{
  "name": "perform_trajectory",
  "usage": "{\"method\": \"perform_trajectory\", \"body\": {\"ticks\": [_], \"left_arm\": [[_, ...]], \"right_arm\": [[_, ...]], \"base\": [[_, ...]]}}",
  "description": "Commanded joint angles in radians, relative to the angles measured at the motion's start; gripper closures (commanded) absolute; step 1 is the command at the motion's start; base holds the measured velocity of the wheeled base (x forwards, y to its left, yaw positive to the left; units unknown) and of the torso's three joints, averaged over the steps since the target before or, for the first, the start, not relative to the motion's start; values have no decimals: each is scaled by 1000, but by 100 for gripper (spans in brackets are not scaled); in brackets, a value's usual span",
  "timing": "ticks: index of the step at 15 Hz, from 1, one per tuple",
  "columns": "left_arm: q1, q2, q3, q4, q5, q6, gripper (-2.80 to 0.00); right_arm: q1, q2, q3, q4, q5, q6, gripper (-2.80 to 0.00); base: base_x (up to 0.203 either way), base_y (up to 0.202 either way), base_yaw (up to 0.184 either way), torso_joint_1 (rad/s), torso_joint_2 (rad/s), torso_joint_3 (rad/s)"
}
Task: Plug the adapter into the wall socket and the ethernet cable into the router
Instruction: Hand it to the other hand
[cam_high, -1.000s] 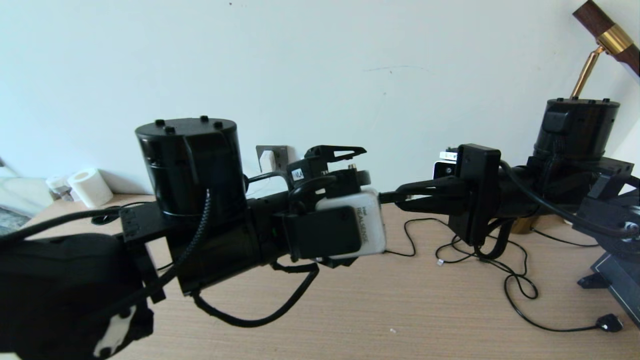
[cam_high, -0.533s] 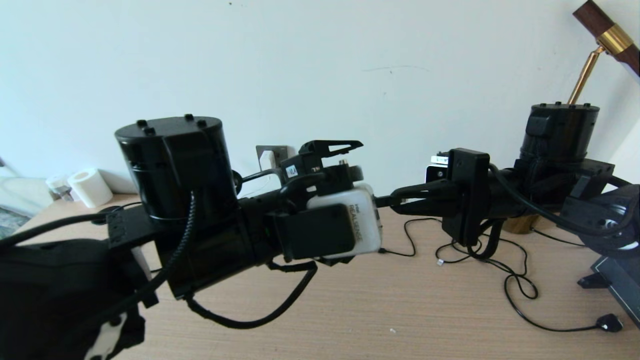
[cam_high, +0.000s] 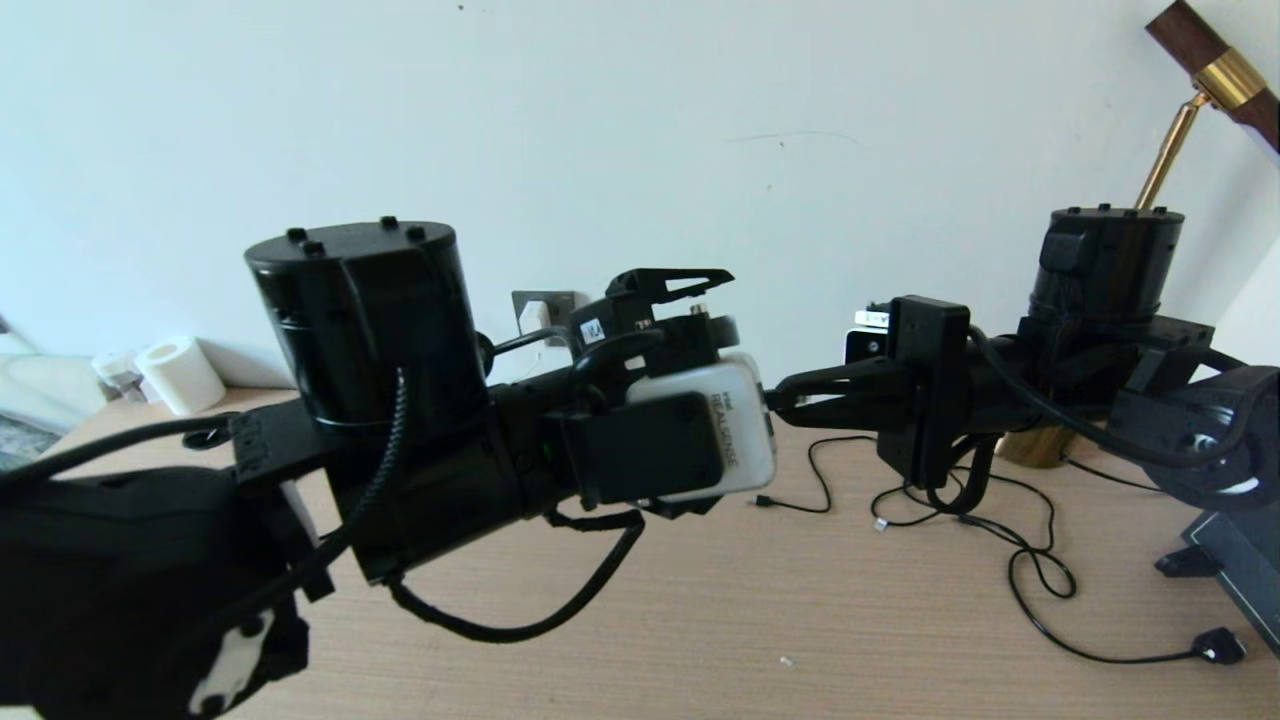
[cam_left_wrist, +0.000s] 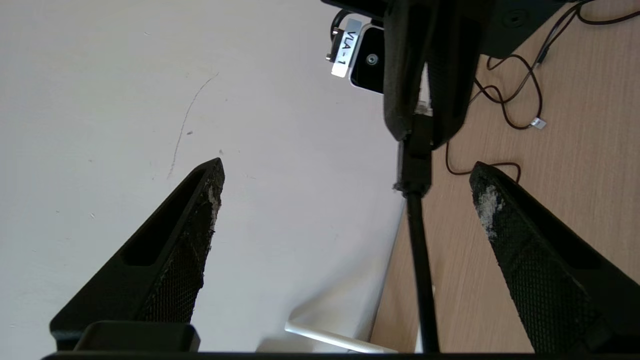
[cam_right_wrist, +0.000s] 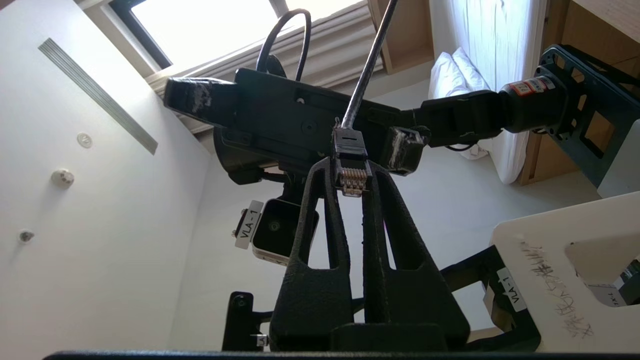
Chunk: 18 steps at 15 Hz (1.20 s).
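Observation:
My right gripper (cam_right_wrist: 351, 172) is shut on the ethernet cable's small black plug (cam_right_wrist: 350, 165), whose clear tip with metal contacts points back between the fingers. Its thick black cable (cam_left_wrist: 419, 260) runs out through the gap of my open left gripper (cam_left_wrist: 345, 170), touching neither finger. In the head view both grippers meet above the table's middle, the right gripper (cam_high: 775, 392) pointing left. On the wall behind, the white adapter (cam_high: 535, 318) sits against the grey wall socket (cam_high: 552, 298). A slim white router antenna (cam_left_wrist: 330, 340) shows; the router's body is hidden.
Thin black cables (cam_high: 1010, 545) lie looped on the wooden table (cam_high: 800, 620), one ending in a small plug (cam_high: 1220, 645). A brass lamp (cam_high: 1170, 150) stands back right, a dark stand (cam_high: 1240, 560) at the right edge, a paper roll (cam_high: 180, 375) back left.
The right arm has shifted a little left with the plug. The left arm swayed left, then came back right and slightly up, closing in on the right gripper. Neither grip changed.

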Motion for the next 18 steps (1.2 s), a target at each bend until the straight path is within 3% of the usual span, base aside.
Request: {"method": "perform_trajectory", "body": {"ticks": [1,18], "left_arm": [[0,32,-19,-6,0,6,-280],[-2,-1,18,-19,-16,22,-280]], "right_arm": [[0,-3,2,-4,11,9,0],[-21,3,8,-46,73,8,0]], "base": [[0,0,0,0,0,0],[0,0,0,0,0,0]]}}
